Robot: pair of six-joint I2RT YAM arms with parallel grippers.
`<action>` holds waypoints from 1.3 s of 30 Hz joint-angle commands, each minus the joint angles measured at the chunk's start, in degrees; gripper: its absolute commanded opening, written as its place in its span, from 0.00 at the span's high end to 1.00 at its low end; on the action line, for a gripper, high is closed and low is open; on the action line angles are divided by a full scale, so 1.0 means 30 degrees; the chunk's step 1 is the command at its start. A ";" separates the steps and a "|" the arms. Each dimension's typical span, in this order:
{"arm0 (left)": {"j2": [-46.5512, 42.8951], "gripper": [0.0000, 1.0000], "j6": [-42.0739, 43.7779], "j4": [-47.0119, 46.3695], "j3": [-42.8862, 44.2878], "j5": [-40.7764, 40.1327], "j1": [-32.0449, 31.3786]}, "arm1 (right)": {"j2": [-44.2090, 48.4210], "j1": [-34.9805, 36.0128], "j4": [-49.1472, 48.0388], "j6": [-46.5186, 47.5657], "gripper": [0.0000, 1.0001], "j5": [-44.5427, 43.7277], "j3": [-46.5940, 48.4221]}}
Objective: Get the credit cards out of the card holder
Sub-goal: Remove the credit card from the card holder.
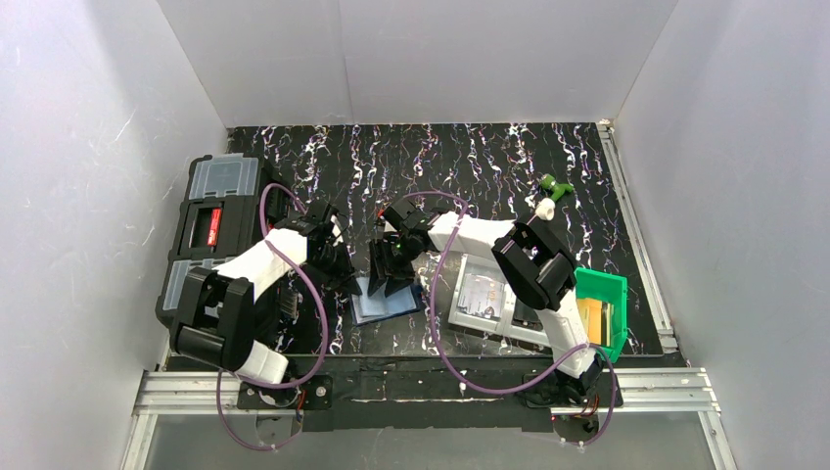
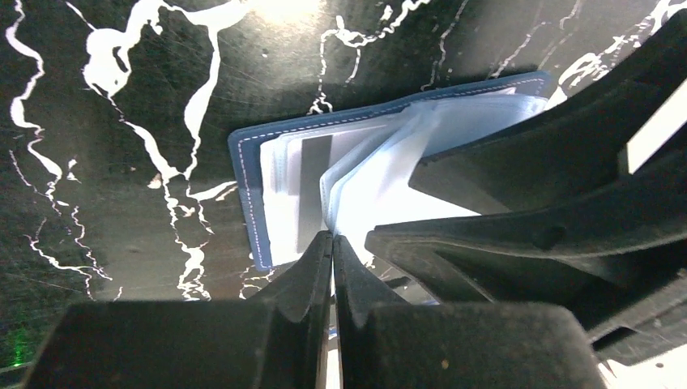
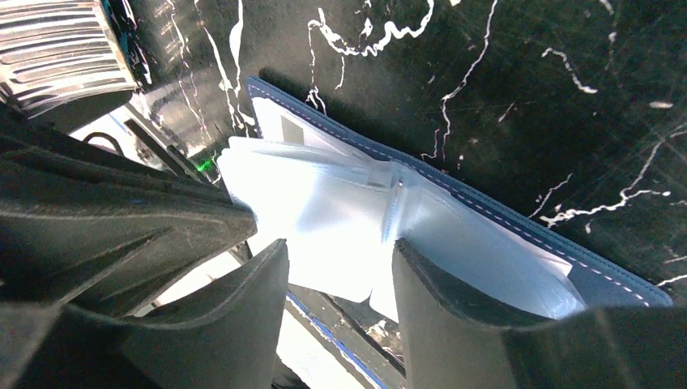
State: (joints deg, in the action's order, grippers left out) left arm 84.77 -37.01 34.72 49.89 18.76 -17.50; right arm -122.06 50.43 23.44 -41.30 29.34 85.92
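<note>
The navy card holder (image 1: 364,311) lies open on the black marbled table, its pale clear sleeves fanned upward. In the left wrist view the card holder (image 2: 245,182) shows a pale card with a grey stripe (image 2: 314,158) in one sleeve. My left gripper (image 2: 332,237) is shut on the edge of one raised sleeve. My right gripper (image 3: 340,261) is open, its jaws straddling the sleeves (image 3: 340,211) from above; whether they touch is unclear. The card holder's stitched navy edge (image 3: 494,217) runs behind. Both grippers (image 1: 338,262) (image 1: 393,269) crowd over the holder.
A black toolbox (image 1: 210,230) stands at the left. A grey tray (image 1: 468,313) lies right of the holder, under the right arm. A green bin (image 1: 615,289) holding something tan-yellow (image 1: 594,318) is at the right. A small green and white object (image 1: 550,194) lies further back.
</note>
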 commanded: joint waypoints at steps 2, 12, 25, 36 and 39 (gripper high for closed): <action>-0.1279 1.00 -0.0139 0.0713 0.0990 0.0992 -0.0106 | 0.0599 0.0146 0.0298 0.0271 0.38 0.0186 0.0628; -0.1810 1.00 -0.1010 0.1251 0.1585 0.0702 -0.0123 | 0.1456 -0.0071 -0.0866 -0.0658 0.24 0.1145 -0.0268; -0.1812 1.00 -0.2615 0.1240 0.1112 -0.0498 -0.0586 | 0.3925 -0.0216 -0.5028 -0.1586 0.25 0.1338 -0.4018; -0.1188 1.00 -0.2795 0.0956 0.1249 -0.0355 -0.0687 | 0.3895 0.0498 -0.4975 -0.1080 0.29 0.0742 -0.4016; -0.1102 1.00 -0.2781 0.0938 0.1304 -0.0345 -0.0713 | 0.3833 0.0585 -0.4550 -0.0877 0.31 0.0385 -0.3844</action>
State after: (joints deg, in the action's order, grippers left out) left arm 81.34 -45.11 36.88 52.62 18.00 -19.27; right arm -112.57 51.60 9.99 -45.01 31.53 73.36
